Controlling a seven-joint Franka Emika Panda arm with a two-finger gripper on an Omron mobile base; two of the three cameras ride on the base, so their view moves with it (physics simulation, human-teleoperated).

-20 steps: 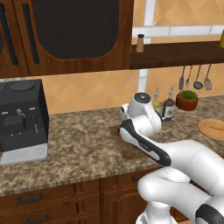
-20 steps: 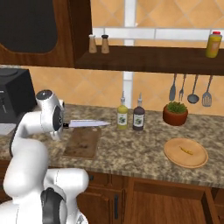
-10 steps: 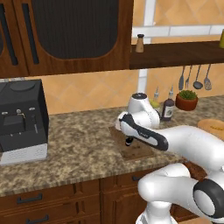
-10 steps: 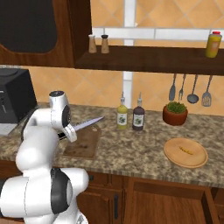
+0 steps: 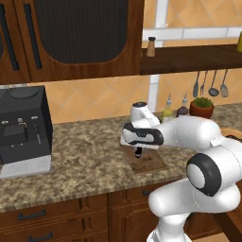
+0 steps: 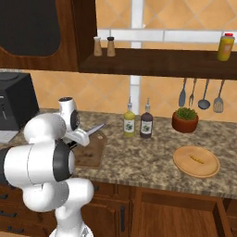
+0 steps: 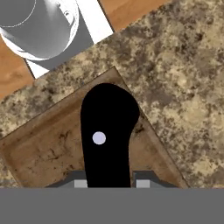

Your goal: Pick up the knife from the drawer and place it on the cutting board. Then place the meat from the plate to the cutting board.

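Coffee machine (image 5: 23, 130) stands well to the left of the jaws (image 7: 107, 183) on the speckled table (image 5: 80, 160), against the back wall. Jaws are closed on the black handle of the knife (image 7: 107, 133); in the hand view the handle rises between the two fingertips (image 7: 80, 183), with a pale rivet showing on it. In the right base view the silver blade (image 6: 95, 129) sticks out from the jaws up and to the right, tilted, clear of the wood. Cutting board (image 7: 52, 144) lies directly beneath the jaws, flat on the table; seen also in the left base view (image 5: 149, 163) under the hand. Whether the handle touches the board cannot be told. Right of the jaws, near the back wall: two bottles (image 6: 138, 122) side by side, then a potted plant (image 6: 185, 119). Farther right, well apart from the jaws, the plate (image 6: 183, 159) sits on the table with the meat (image 6: 197, 159) lying near its middle. Ladle, fork and spatula (image 6: 199, 95) hang on the wall above the plant.
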